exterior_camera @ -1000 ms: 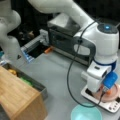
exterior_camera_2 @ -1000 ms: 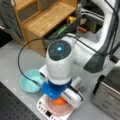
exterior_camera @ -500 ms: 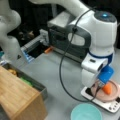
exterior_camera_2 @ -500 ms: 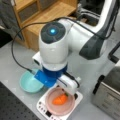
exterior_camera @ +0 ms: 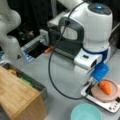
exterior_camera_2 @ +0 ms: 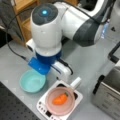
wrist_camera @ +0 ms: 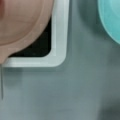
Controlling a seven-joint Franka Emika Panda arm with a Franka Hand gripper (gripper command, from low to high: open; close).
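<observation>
An orange carrot (exterior_camera: pixel 105 86) (exterior_camera_2: pixel 60 99) lies in a pink pan (exterior_camera: pixel 111 96) (exterior_camera_2: pixel 51 106), which sits on a small white stove (exterior_camera: pixel 100 102) (exterior_camera_2: pixel 42 108). My gripper (exterior_camera: pixel 92 82) hangs just off the pan's rim by its handle (exterior_camera_2: pixel 75 82), low over the stove's corner, and holds nothing that I can see. Its fingers are hidden under the white hand (exterior_camera_2: pixel 63 71). The wrist view looks straight down on the pan's edge (wrist_camera: pixel 22 25), the stove's corner (wrist_camera: pixel 61 40) and bare grey table; no fingers show there.
A teal bowl (exterior_camera: pixel 86 113) (exterior_camera_2: pixel 32 80) (wrist_camera: pixel 111 17) stands beside the stove. A wooden crate (exterior_camera: pixel 20 96) with green items fills a front view's bottom left. A black appliance (exterior_camera: pixel 65 37), a second white arm (exterior_camera: pixel 10 30), wooden shelves (exterior_camera_2: pixel 22 10) and a metal box (exterior_camera_2: pixel 107 92) ring the table.
The arm has pulled back from over the pan, leaving the carrot lying uncovered in it. The pan, stove and bowl have stayed put.
</observation>
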